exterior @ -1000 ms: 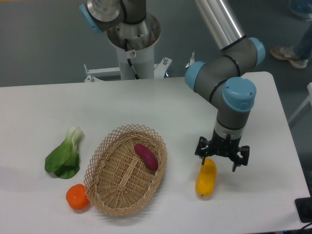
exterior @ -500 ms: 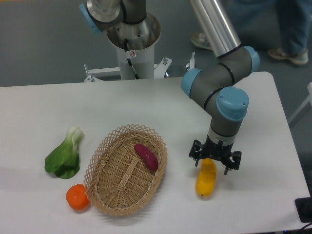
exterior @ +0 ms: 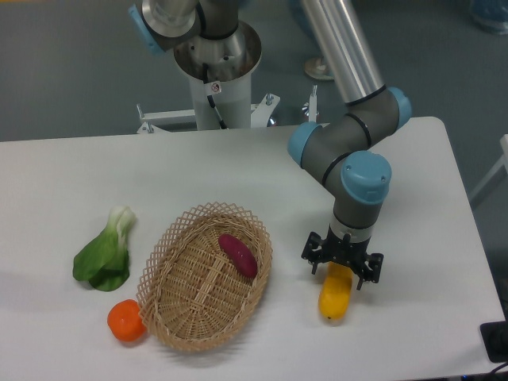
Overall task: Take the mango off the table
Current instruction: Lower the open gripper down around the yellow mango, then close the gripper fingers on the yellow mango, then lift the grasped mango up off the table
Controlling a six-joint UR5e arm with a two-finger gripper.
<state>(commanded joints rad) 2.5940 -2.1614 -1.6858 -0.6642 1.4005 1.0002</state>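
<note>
Right of basket (exterior: 205, 276): mango (exterior: 335, 292) lies on table (exterior: 238, 171).
Gripper (exterior: 341, 263): fingers spread wide, straddling mango's far end.
Inside basket: sweet potato (exterior: 237, 254).
Left of basket: orange (exterior: 126, 321), greens (exterior: 105, 251).

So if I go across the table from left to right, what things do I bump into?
Leafy green vegetable → round orange fruit → wicker basket → purple sweet potato inside it → mango, with the gripper right above its top end.

The yellow-orange mango (exterior: 335, 296) lies lengthwise on the white table (exterior: 413, 206), right of centre.
</note>
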